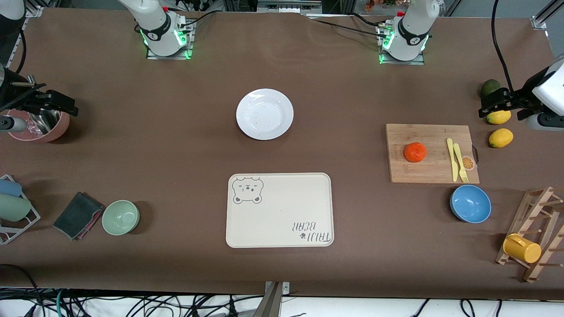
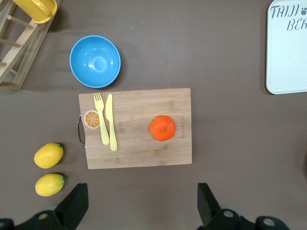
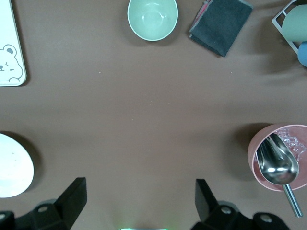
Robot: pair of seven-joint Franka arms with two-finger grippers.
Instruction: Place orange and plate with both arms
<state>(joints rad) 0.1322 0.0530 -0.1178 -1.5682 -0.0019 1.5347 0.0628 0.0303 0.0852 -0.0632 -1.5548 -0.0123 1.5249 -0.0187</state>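
- Plate (image 1: 264, 114): lies bare on the bench midway between the two arm bases, farther from the front camera than the bear tray (image 1: 279, 209). Only about half of it shows in the right wrist view.
- Right hand (image 1: 55, 104): released, fingers spread, holding nothing, over the pink cup (image 1: 42, 125) with the metal scoop at the right arm's end of the bench. A good approach would probably come at the plate's rim low and from the side, since the rim is shallow.
- Orange (image 1: 415, 152): rests on the cutting board (image 1: 432, 152), apart from the yellow knife and fork (image 1: 457, 160).
- Left hand (image 1: 500, 102): released and empty, over the lemons (image 1: 499, 127). The round fruit may roll, so centring the fingers over it seems wise.
- Hidden: both hands are cut off at the front view's edges, and their fingertips are only partly visible in the wrist views.
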